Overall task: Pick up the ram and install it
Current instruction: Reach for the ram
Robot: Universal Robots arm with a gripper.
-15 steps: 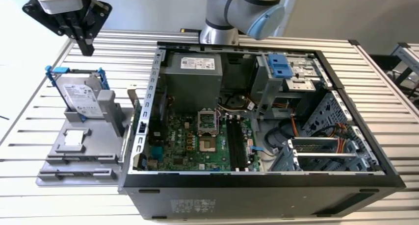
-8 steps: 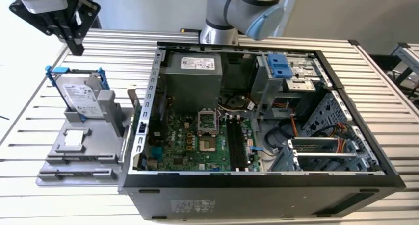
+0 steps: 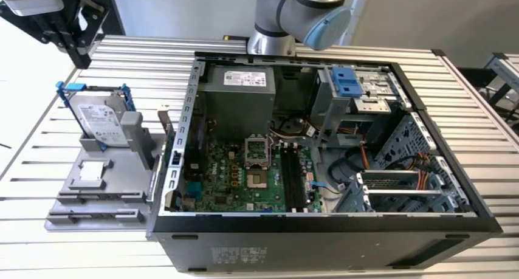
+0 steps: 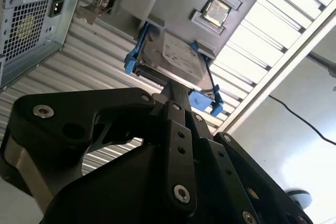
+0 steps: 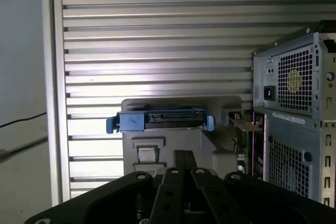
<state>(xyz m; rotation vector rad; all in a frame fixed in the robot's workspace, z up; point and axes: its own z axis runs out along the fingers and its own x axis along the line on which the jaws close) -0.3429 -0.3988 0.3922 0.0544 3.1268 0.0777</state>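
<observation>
The ram [image 3: 164, 130] is a thin dark strip lying across the front of the grey holder [image 3: 97, 197], between grey end blocks. Black memory slots [image 3: 292, 179] run along the green motherboard inside the case. My gripper [image 3: 81, 59] hangs high over the table at the exterior view's far left, well above and behind the holder. In both wrist views its fingers [image 5: 183, 160] point toward the holder, pressed together with nothing between them. The hard drive [image 4: 173, 59] lies just past the fingertips [image 4: 177, 92].
A silver hard drive in a blue-handled frame [image 3: 101, 118] stands upright in the holder, and a small square silver chip [image 3: 92, 169] lies flat in front of it. The case's power supply [image 3: 237, 93] and drive cage [image 3: 357, 87] fill its rear. The slatted metal table [image 3: 48, 139] surrounds everything.
</observation>
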